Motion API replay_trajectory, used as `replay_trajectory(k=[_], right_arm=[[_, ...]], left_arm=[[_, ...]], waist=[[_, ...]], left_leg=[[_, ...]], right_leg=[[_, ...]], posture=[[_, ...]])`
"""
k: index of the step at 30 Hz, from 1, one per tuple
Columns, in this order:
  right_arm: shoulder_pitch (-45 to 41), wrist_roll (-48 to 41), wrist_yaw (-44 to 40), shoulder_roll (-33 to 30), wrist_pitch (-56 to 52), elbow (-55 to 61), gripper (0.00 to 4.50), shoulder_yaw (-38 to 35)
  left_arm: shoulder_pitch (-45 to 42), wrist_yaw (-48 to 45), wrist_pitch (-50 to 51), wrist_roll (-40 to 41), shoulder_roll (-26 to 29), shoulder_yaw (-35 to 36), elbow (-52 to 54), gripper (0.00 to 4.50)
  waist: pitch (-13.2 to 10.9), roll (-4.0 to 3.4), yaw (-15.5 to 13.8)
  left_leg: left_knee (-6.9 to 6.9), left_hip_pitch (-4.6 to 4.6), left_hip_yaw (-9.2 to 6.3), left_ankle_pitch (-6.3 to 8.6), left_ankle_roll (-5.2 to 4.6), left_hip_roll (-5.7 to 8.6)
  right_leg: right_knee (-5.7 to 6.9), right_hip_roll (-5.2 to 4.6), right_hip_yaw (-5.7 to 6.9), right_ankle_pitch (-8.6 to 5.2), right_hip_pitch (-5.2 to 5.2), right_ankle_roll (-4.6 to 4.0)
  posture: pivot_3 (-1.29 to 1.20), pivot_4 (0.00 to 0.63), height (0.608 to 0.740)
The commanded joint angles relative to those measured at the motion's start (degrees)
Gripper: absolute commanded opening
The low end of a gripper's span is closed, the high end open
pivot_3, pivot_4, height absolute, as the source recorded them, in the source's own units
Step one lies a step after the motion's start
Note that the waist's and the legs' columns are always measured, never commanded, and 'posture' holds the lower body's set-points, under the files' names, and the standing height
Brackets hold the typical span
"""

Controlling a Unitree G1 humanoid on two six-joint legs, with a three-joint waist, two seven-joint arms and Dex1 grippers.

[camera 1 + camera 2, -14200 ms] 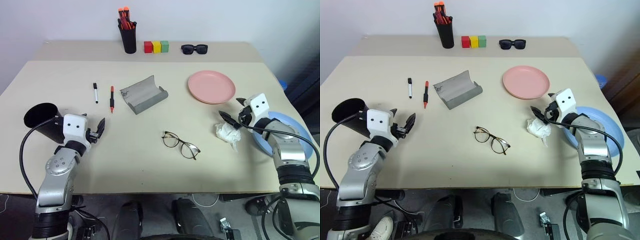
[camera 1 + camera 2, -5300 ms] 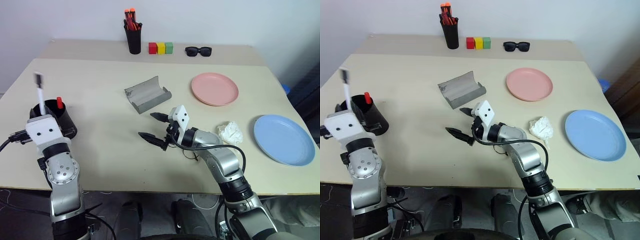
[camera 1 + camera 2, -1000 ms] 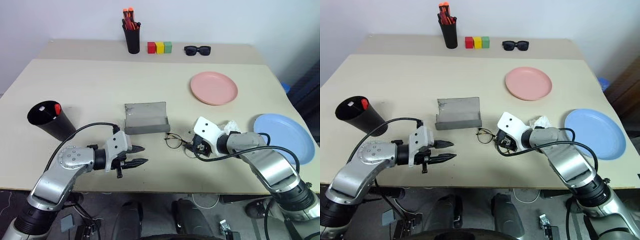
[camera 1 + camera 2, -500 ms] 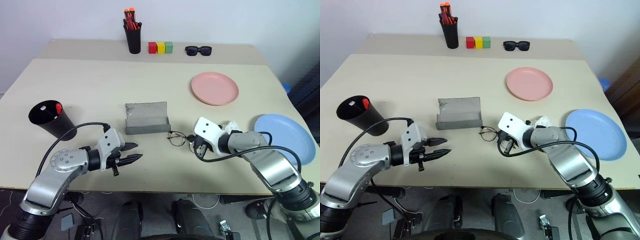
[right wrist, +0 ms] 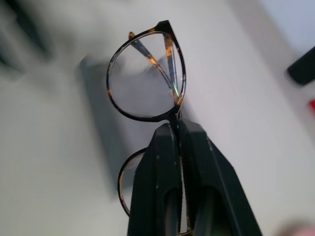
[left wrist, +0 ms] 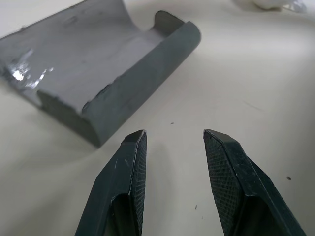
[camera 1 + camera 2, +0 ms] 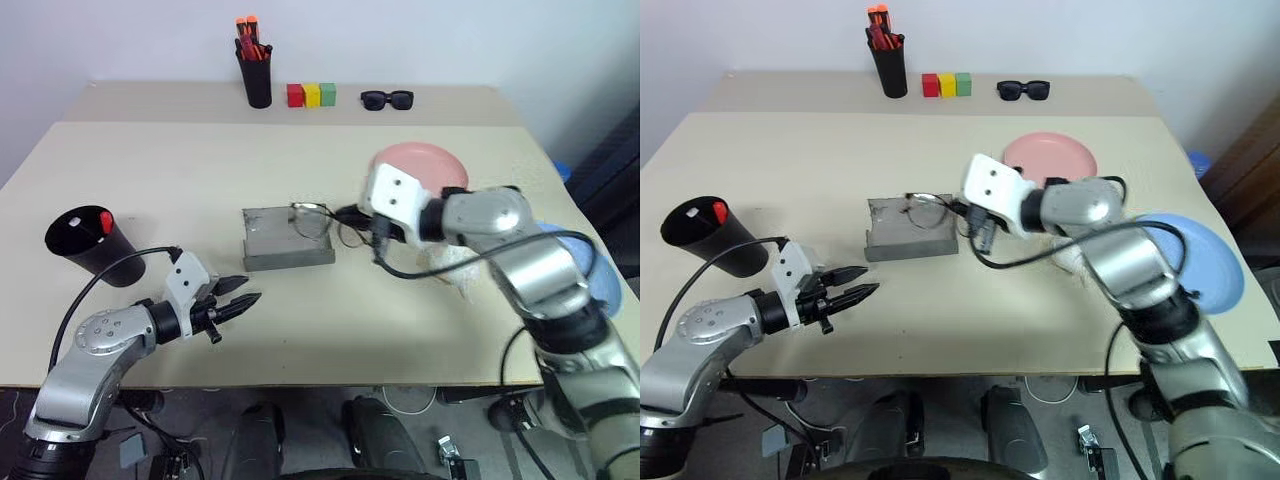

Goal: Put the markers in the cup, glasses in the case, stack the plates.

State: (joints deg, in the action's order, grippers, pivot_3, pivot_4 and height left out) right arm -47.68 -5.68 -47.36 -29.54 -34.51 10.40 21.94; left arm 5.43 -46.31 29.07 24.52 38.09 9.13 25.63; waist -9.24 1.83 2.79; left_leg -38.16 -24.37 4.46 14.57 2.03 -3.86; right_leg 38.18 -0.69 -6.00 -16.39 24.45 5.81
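My right gripper (image 7: 343, 214) is shut on the bridge of the thin black wire-framed glasses (image 7: 311, 219), holding them in the air just over the open grey case (image 7: 284, 243). In the right wrist view the fingers (image 5: 162, 147) pinch the frame between the two round lenses (image 5: 145, 73). My left gripper (image 7: 249, 291) hovers open and empty near the table's front, a little short of the case (image 6: 98, 83). The black cup (image 7: 83, 244) at the left holds the red marker (image 7: 105, 221) and a white one. The pink plate (image 7: 432, 160) is partly behind my right arm; the blue plate (image 7: 1212, 256) lies at the right edge.
A crumpled white tissue (image 7: 452, 266) lies under my right forearm. Along the back edge stand a black pen holder with orange markers (image 7: 256, 76), three coloured blocks (image 7: 312, 95) and dark sunglasses (image 7: 387, 98).
My right gripper has lifted the glasses off the table and carried them up and leftward over the case. The left gripper has moved right and toward the table's front, still open.
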Motion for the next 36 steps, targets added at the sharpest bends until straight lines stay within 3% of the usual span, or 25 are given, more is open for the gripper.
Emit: replay_trajectory(k=[1,7,19,22,28,33,36], right_arm=[[-5.25,4.75,2.36,6.29,7.73,-11.59,0.04,3.46],[-7.97,9.99,1.53,11.75,18.5,-26.22,0.04,6.57],[-3.86,11.4,-3.39,10.79,17.03,-24.0,0.04,5.71],[-3.61,11.49,-3.59,11.23,16.88,-23.71,1.0,5.39],[-3.92,11.77,-2.41,11.01,17.43,-22.15,3.97,3.65],[-2.97,9.75,-2.31,9.2,16.52,-17.42,3.97,-0.62],[0.54,8.54,-3.48,5.91,16.01,-12.18,4.03,-3.33]], left_arm=[[3.25,0.26,-1.46,1.91,0.11,4.15,3.82,1.84],[8.47,2.03,-1.52,2.36,0.16,7.97,7.19,1.84],[7.09,4.13,-1.11,2.01,0.36,6.22,7.54,1.84],[5.56,4.16,-1.41,1.63,0.5,5.23,6.6,1.84],[2.74,4.96,-1.18,2.2,-0.3,4.4,6.27,1.84],[-2.98,9.07,3.71,7.06,-3.41,5.6,5.48,1.84],[-9.99,12.09,6.69,8.46,-4.87,4.65,3.55,0.4]], waist=[[0.0,0.0,0.04],[-0.01,-0.01,-0.49],[-0.03,-0.05,-0.15],[-0.03,-0.05,-0.16],[-0.04,-0.06,-0.17],[-0.03,-0.04,-0.29],[0.0,0.0,-0.74]], left_leg=[[0.01,-0.02,-0.01,0.0,0.0,0.0],[0.02,-0.06,0.04,0.0,0.01,0.04],[0.06,-0.02,0.03,0.0,0.01,0.02],[0.06,-0.02,0.04,0.0,0.01,0.03],[0.06,-0.02,0.03,0.0,0.01,0.03],[0.05,-0.03,0.02,0.0,0.01,0.03],[0.04,-0.03,-0.02,0.0,0.01,0.05]], right_leg=[[0.01,0.0,0.01,0.03,0.01,0.05],[-0.03,-0.13,0.06,0.0,0.0,0.0],[0.01,-0.09,0.07,0.0,0.02,-0.01],[0.0,-0.09,0.07,0.0,0.02,-0.01],[0.01,-0.09,0.07,0.0,0.02,-0.01],[0.0,-0.09,0.07,0.08,0.0,0.14],[0.0,-0.09,0.08,0.09,-0.02,0.15]], posture=[[0.0,0.15,0.725],[0.0,0.15,0.725],[0.0,0.15,0.725],[0.0,0.15,0.725],[0.0,0.15,0.725],[0.0,0.15,0.725],[0.0,0.15,0.725]])
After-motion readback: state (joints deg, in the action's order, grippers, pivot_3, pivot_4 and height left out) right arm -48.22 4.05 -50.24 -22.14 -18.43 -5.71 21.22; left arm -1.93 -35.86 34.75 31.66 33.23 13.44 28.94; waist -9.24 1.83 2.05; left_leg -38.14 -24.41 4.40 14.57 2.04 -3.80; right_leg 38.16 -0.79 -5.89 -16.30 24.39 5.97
